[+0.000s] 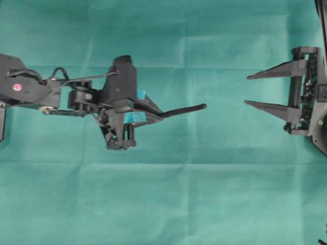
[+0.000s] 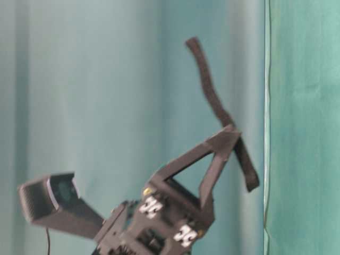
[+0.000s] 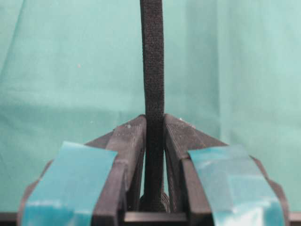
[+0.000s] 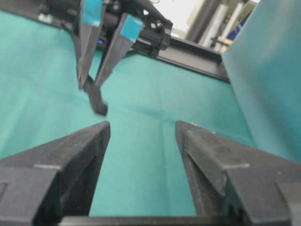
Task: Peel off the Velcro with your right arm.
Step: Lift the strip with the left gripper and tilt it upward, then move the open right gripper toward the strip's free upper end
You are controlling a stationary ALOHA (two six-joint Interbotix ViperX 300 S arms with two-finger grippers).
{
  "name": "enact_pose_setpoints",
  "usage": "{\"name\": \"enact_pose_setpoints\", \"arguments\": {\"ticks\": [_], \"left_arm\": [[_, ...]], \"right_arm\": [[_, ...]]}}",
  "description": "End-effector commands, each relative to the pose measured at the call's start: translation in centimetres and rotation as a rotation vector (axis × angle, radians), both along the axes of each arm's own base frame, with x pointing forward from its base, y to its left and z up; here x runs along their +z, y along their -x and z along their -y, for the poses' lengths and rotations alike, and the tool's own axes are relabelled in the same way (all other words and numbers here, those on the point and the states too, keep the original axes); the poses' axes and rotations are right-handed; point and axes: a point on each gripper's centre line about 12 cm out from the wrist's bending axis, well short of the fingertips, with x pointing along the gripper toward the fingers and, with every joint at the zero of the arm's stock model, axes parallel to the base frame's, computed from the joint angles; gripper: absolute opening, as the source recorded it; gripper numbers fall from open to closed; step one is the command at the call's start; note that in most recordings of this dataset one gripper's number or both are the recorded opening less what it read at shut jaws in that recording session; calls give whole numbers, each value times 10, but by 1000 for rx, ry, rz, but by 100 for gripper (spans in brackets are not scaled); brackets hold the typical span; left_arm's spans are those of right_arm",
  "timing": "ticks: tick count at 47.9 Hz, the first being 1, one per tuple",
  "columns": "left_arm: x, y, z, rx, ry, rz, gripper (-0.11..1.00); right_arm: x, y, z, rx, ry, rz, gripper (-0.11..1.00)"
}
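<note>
Two pincers showing, one strap, one green cloth.

Left pincer [image 1: 159, 116] closing tight on the single Velcro [image 1: 185, 109], teal-taped fingers [image 3: 129, 141] pressing it from both sides in the left wrist view. Gripping the strap partway along: long part sticking out beyond the fingertips toward the other pincer, short part hanging out behind them in the table-level view. Both layers appearing stuck together, one black band, no split visible. Strap hanging clear of the tabletop [image 1: 168, 204], touching nothing besides the left fingers.

Farther out, right pincer [image 1: 247, 90] standing wide open, holding nothing, two plain black pointed fingers [image 4: 75, 150] spread apart. Facing the strap's free end, well apart from it, a stretch of green cloth lying between.
</note>
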Motion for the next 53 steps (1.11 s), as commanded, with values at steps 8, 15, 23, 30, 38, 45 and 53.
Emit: {"name": "enact_pose_setpoints", "arguments": {"ticks": [8,15,23,30,38,45,53], "left_arm": [[24,14,0,60,147,158,10],[22,20,-3,95,227,199,10],[22,23,-4,114,284,224,10],[20,25,-6,134,321,225,10],[21,26,-8,154,369,245,10],[22,28,-11,164,388,256,10],[22,28,-10,164,388,258,10]], "right_arm": [[6,-19,2,1,121,-3,25],[0,-31,3,5,208,-22,25],[-3,-46,4,6,271,-25,25],[-4,-56,7,-1,320,-9,25],[-6,-62,9,-11,377,25,25],[-9,-65,10,-15,390,35,25],[-10,-69,13,-23,390,29,25]]}}
